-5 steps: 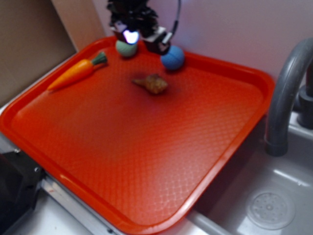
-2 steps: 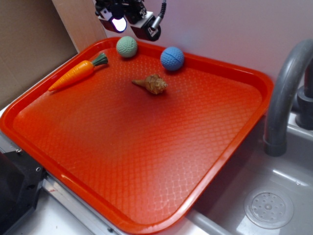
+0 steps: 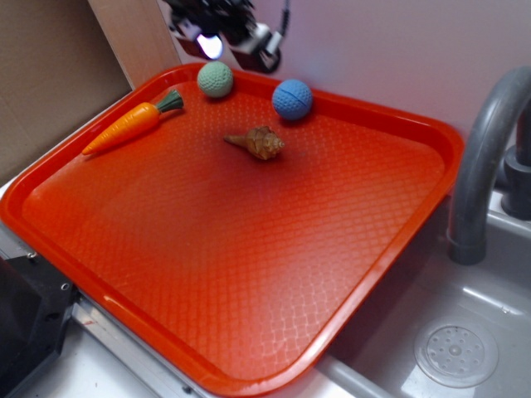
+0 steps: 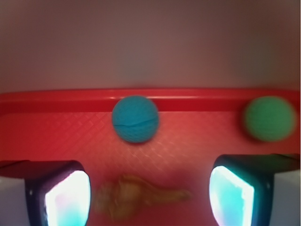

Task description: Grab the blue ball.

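Exterior view: the gripper (image 3: 224, 41) is seen shifted slightly to the right compared with 0.4 s ago and is still raised above the tray's far rim, at about the same height as 1.0 s ago. No object on the orange tray (image 3: 249, 274) is seen displaced.

The blue ball (image 3: 292, 99) is recorded as medium blue, dimpled, with a seam groove across it; it rests by the tray's far rim, free of the gripper. In the wrist view the blue ball (image 4: 135, 118) is centred between and beyond the two fingers (image 4: 59, 197), whose jaws are held wide apart with nothing between them.

The green ball (image 3: 216, 80) is noted well to one side, the shell (image 3: 259, 143) nearer the tray middle, the carrot (image 3: 129, 124) along the left edge. Open tray surface is left around the blue ball except at the rim directly behind it. A faucet (image 3: 485, 157) stands over the sink (image 3: 465, 332) at right.
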### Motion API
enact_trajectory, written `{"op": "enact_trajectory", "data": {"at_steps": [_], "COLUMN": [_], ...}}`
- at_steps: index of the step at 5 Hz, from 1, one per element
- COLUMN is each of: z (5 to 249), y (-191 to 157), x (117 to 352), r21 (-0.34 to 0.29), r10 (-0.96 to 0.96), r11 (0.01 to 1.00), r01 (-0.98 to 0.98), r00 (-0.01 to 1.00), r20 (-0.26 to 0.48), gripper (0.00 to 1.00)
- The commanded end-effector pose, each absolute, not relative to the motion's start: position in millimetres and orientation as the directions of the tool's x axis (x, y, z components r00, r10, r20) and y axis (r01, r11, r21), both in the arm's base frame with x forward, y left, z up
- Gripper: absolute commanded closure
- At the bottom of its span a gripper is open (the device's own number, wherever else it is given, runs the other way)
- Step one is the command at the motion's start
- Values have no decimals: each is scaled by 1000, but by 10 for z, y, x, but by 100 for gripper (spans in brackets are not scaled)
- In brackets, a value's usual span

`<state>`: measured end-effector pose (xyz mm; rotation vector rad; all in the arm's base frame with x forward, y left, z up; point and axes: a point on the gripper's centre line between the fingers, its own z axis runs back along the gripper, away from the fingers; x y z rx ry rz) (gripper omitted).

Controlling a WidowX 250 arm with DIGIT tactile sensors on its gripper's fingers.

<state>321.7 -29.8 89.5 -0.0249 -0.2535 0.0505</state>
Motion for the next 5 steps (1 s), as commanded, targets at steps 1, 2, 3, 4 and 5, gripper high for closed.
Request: {"op": "enact_trajectory", "data": {"at_steps": [1, 2, 3, 4, 5], "z": [852, 707, 654, 487, 437], "y": [-462, -494, -407, -446, -534], "x": [3551, 3672, 3734, 3844, 3837], "r21": [-47, 17, 96, -12, -28], "r10": [27, 19, 60, 17, 29], "r11": [999, 1000, 991, 1000, 999], "r01": [-13, -25, -89, -15, -24], "r00": [947, 959, 962, 974, 978], "r20": [321, 281, 266, 228, 208], "gripper": [0, 0, 0, 0, 100]}}
